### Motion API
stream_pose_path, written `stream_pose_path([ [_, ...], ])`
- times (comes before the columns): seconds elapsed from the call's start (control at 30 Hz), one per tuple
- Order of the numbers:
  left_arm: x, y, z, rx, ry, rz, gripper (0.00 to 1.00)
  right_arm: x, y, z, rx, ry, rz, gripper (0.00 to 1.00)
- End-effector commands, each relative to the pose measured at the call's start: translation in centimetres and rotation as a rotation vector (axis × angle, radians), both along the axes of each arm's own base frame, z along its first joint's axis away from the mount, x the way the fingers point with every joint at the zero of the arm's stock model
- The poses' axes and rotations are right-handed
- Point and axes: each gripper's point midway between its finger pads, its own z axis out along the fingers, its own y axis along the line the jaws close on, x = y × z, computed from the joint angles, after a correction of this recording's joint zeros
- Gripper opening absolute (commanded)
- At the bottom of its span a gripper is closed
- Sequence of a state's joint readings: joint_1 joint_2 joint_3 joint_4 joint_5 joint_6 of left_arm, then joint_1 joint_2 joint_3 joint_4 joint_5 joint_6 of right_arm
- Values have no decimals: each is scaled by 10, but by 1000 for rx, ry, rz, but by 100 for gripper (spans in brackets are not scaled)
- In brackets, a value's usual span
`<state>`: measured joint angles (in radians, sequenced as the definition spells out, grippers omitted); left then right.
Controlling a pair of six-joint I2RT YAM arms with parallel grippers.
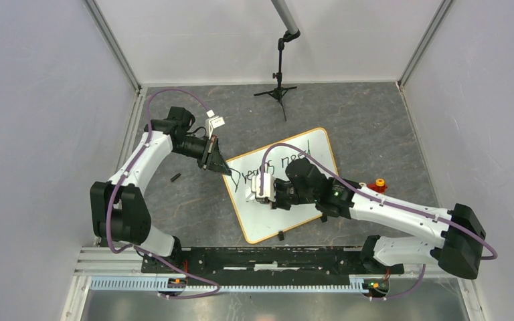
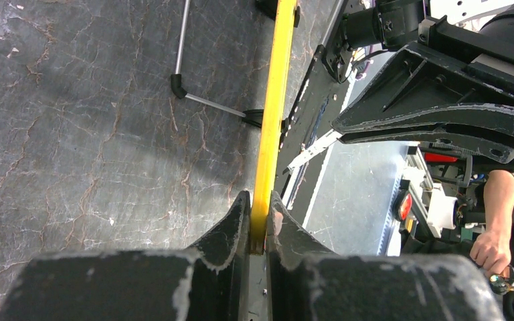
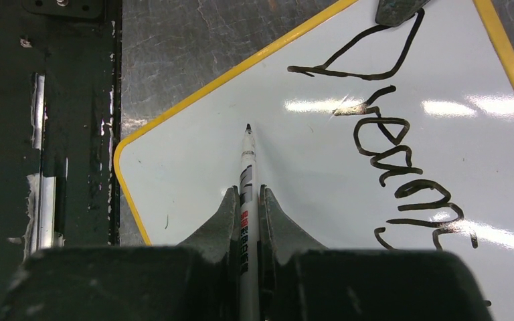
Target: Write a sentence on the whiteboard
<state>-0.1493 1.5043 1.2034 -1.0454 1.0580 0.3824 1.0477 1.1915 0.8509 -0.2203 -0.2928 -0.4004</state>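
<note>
— Dark grey, veined tabletop (image 1: 375,127) between pale walls, and the whiteboard (image 1: 262,224) lies flat and skewed in the middle of it. Why do we grip its far-left corner?

— To stop it sliding, we judge. Our left hand (image 1: 225,168) is pressed together on the board's yellow-orange rim (image 2: 274,100) at that corner. The left wrist view shows the rim edge-on, nipped between both fingers. A pen dragged over a loose board would push it about.

— And the other arm?

— Our right hand (image 3: 247,190) hangs over the middle of the whiteboard, pinching a white marker (image 3: 246,157). The shaft runs along the fingers and the black tip points ahead of them, over bare white beside the lettering. Whether the tip touches the board we cannot tell.

— What can we read?

— The sentence (image 1: 269,172) runs across the board's far half: "Dreams need", in loose black script. The near half of the whiteboard is bare, so we reckon a second line belongs there. The marker carries a red label with tiny print, too small for us to read.

— Anything else around the board?

— A small orange-red toy (image 1: 377,184) near its right edge, a black clip (image 1: 280,235) on its near edge, and a black stand (image 1: 279,90) beyond its far edge.
</note>
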Motion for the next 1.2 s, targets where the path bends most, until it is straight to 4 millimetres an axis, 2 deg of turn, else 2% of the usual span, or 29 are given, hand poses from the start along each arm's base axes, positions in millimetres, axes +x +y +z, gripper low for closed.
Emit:
stream_pose_path([
  [0.0,11,1,4,11,-59,3,2,8,13,21,68,-39,-14,0],
  [0.47,11,1,2,16,-57,3,2,16,19,23,65,-67,-24,0],
  [0.87,12,2,0,20,-54,2,2,27,7,20,39,-105,-97,0],
  [1.17,13,2,0,27,-57,5,2,26,-3,14,9,-113,-106,0],
])
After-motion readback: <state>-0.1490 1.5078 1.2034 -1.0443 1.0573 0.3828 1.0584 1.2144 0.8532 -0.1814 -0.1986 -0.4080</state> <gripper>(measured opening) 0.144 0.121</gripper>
